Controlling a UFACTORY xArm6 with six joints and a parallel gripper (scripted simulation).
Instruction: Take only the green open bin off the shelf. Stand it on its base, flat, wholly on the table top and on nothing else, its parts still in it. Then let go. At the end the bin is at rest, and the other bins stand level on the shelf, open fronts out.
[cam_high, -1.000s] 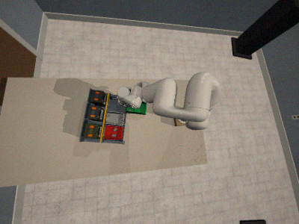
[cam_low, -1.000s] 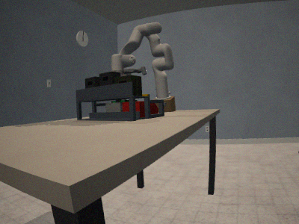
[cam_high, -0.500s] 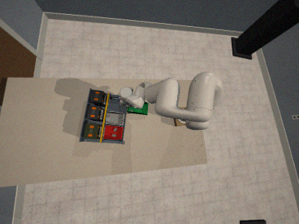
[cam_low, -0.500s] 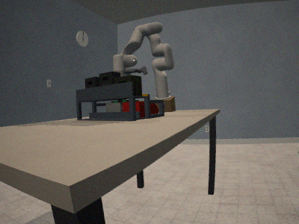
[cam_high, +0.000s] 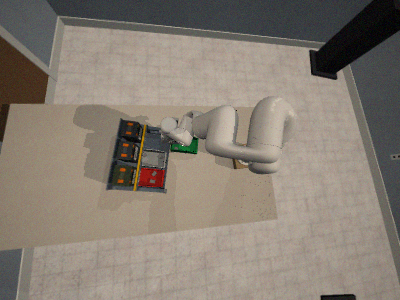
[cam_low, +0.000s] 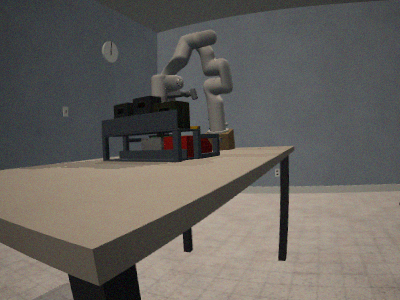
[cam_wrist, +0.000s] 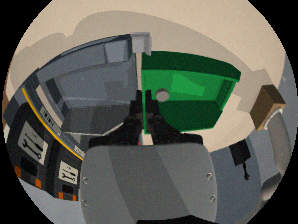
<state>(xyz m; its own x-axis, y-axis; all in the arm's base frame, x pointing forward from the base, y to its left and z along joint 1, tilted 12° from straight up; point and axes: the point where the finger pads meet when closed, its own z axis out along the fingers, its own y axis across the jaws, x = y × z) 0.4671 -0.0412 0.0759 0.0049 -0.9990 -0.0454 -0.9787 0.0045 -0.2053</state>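
The green open bin (cam_high: 190, 146) (cam_wrist: 190, 115) is outside the shelf (cam_high: 153, 140) (cam_low: 140, 124) (cam_wrist: 80, 87), by its front edge. In the wrist view a narrow strip of table shows between them at the top. A grey round part (cam_wrist: 162, 95) is in the bin. My gripper (cam_wrist: 144, 98) is shut on the bin's thin shelf-side wall. Whether the base touches the table top is hidden. The red bin (cam_high: 144, 177) (cam_low: 175, 144) and the grey bin (cam_high: 153, 159) (cam_low: 152, 144) stand in the lower row. The lower slot nearest my gripper is empty.
Two dark bins (cam_high: 131, 129) (cam_high: 126, 150) and an olive bin (cam_high: 122, 176) stand in the upper row, behind a yellow strip (cam_high: 140, 155). The table top (cam_high: 215, 200) (cam_low: 150, 200) extends around the shelf. The arm's wooden base block (cam_low: 228, 139) (cam_wrist: 267, 107) stands beyond the green bin.
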